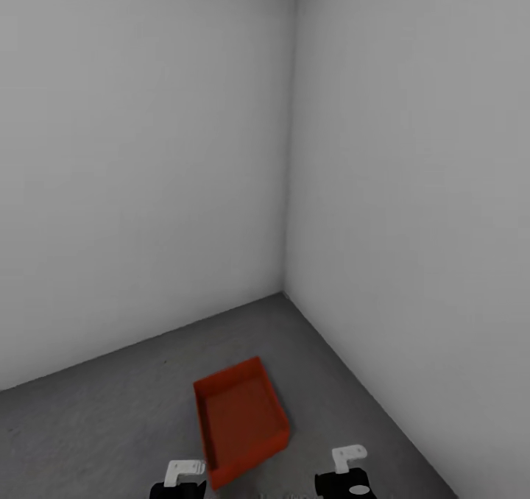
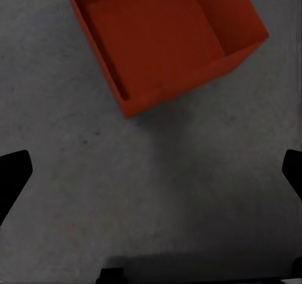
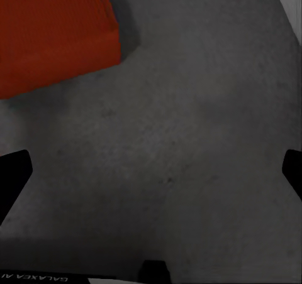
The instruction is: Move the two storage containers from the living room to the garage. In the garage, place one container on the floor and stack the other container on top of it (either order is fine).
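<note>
Near the corner of the garage, seen from the head camera, one orange-red storage container sat open-topped on the dark grey concrete floor, turned at an angle to the two pale grey walls. It appeared to be a single bin; whether a second nested inside could not be told. At the lower edge of that view, the left claw hung just beside the container's near corner, and the right claw hung apart from it over bare floor.

From the left wrist camera, the container lay beyond the left claw, whose dark fingertips stood wide at either edge, holding nothing, with only floor between them.

From the right wrist camera, a wall of the container showed off to one side, while the right claw was likewise spread wide and empty above the floor.

Judging from this, a stacking risk lay ahead: the skewed container could make a second one land crooked, catch a thin wall, and tip or slide off.
</note>
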You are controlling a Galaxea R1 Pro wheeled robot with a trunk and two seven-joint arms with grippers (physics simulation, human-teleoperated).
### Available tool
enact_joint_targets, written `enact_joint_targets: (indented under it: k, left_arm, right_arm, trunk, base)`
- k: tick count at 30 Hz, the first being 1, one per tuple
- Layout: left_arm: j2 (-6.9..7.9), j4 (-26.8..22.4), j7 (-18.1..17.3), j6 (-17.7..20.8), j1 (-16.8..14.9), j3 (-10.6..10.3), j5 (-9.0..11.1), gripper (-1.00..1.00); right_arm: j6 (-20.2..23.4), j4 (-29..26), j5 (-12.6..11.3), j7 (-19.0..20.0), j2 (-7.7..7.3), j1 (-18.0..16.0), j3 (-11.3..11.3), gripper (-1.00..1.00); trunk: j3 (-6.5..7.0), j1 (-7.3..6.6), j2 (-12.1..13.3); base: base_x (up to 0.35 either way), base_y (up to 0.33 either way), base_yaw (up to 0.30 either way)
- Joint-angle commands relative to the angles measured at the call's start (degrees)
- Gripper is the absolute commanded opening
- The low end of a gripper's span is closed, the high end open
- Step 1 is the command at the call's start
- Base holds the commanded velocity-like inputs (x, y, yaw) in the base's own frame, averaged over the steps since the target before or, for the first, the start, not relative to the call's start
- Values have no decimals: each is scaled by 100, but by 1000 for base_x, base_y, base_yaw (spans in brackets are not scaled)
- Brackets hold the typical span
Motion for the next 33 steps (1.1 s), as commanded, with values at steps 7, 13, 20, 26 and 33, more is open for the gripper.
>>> enact_joint_targets:
  k: [7,13,20,26,33]
  left_arm:
    - [3,13,-16,-20,-5,-42,54,100]
    - [3,14,-16,-27,-5,-42,51,100]
    - [3,14,-16,-28,-5,-42,51,100]
    - [3,14,-16,-28,-5,-42,51,100]
    - [3,14,-10,-28,-7,-42,49,100]
  right_arm:
    - [25,-2,22,-38,-7,-6,34,100]
    - [27,0,18,-40,-3,-6,33,100]
    - [26,-1,20,-44,-11,-8,28,100]
    - [27,-2,19,-46,-9,-7,28,100]
    - [30,2,15,-45,-7,-5,30,100]
  trunk:
    - [-10,1,-10]
    - [-10,1,-10]
    - [-9,1,-10]
    - [1,1,-10]
    - [16,1,-10]
  base:
    - [-162,93,-286]
    - [-139,32,-286]
    - [-61,6,-286]
    - [-11,-35,-286]
    - [-2,-220,-286]
